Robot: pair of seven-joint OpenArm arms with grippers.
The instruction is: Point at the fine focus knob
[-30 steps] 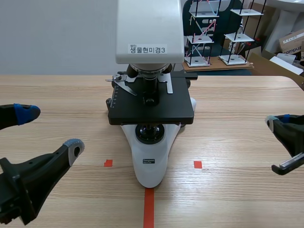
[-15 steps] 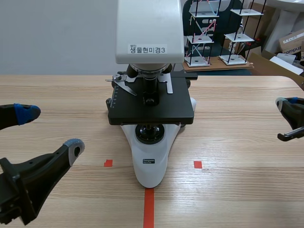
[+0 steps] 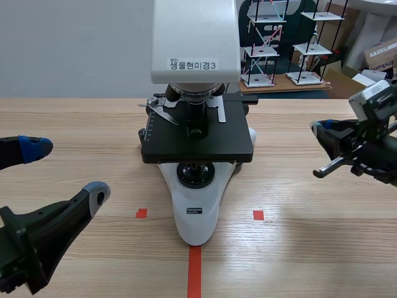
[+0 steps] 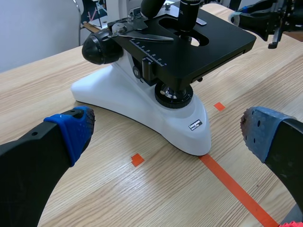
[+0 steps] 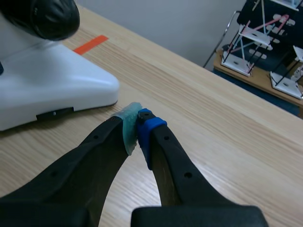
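Raised off the right side of the microscope (image 3: 197,205) with the right claw (image 5: 137,124) pinched shut, empty, tips apart from the black fine focus knob (image 5: 47,16) on its flank. Low at left with the left claw (image 3: 65,169) spread wide, empty.

Light wooden table (image 3: 310,248), white microscope (image 3: 196,217) standing at its middle, base flat on it

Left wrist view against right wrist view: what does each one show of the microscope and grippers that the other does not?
Only the left wrist view shows the stage, the lens under it and the open left gripper. Only the right wrist view shows the black knob on the right arm's side and that the right gripper is shut. Both show the white base, the table and that gripper.
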